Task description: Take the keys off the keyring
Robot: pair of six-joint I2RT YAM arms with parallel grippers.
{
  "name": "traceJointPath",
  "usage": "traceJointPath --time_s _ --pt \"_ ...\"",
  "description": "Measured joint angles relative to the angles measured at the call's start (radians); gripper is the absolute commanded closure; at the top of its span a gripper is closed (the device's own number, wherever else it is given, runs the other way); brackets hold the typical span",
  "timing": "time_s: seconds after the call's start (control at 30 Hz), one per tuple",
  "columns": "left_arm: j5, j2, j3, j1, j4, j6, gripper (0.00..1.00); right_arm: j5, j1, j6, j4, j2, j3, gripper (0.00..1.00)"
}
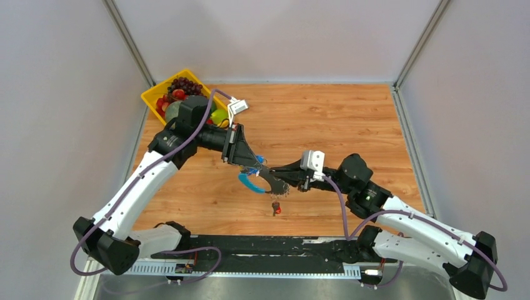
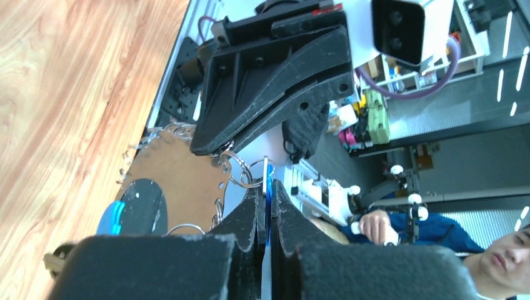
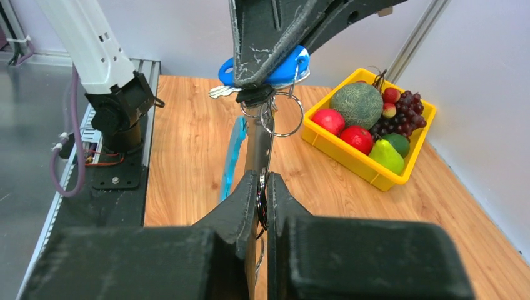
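My left gripper [image 1: 261,170] is shut on a blue-headed key [image 2: 267,187], held above the table; the key also shows in the right wrist view [image 3: 284,70]. My right gripper [image 1: 289,183] faces it, shut on the keyring's metal rings and flat brown tag [image 3: 261,187]. Silver rings [image 2: 240,173] link the key to the tag [image 2: 175,178]. The keyring's light-blue band [image 1: 250,183] hangs below both grippers, as the right wrist view [image 3: 234,150] also shows. A small red-headed key [image 1: 275,209] hangs from the keyring under them.
A yellow basket [image 1: 152,100] of toy fruit stands at the back left, close behind the left arm's elbow; its rim is also in the right wrist view [image 3: 350,164]. The arms' black base rail [image 1: 269,247] runs along the near edge.
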Motion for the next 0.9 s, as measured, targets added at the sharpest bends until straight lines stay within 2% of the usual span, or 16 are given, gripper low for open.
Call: traceJointPath --time_s 0.27,0.5,0.57,0.73,0.9 --pt "-0.076 0.175 0.175 -0.012 -0.392 0.282 1.0 -0.101 -0.056 -0.023 -0.239 0.059 0.095 1.0" --pt "-0.359 0.308 0.294 -0.097 -0.616 0.455 1.0 -0.412 -0.233 0.077 -0.335 0.291 0.164 1.0" --pt "-0.481 0.317 0.342 -0.143 -0.651 0.507 1.0 -0.502 -0.256 0.109 -0.342 0.365 0.202 1.0" --pt "-0.752 0.298 0.4 -0.24 -0.695 0.637 1.0 -0.607 -0.267 0.145 -0.346 0.447 0.259 1.0" --pt "-0.883 0.185 0.277 -0.256 -0.594 0.755 1.0 -0.654 -0.273 0.153 -0.345 0.454 0.275 1.0"
